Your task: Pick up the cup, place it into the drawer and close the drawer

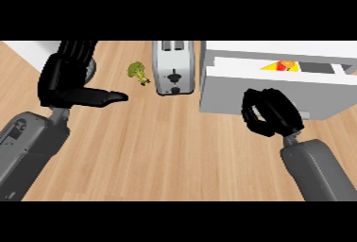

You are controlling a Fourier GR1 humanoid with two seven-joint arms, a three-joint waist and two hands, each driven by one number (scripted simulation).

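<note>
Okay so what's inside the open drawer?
Inside the drawer a yellow and red cup shows near the back; the right hand is in front, and the drawer's depths are hidden.

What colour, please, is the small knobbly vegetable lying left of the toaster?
Green, with some yellowish parts; the small knobbly vegetable shows only in the head view.

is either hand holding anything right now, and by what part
Nothing visibly held. The left hand rests open; the right hand is curled empty at the drawer front.
</note>
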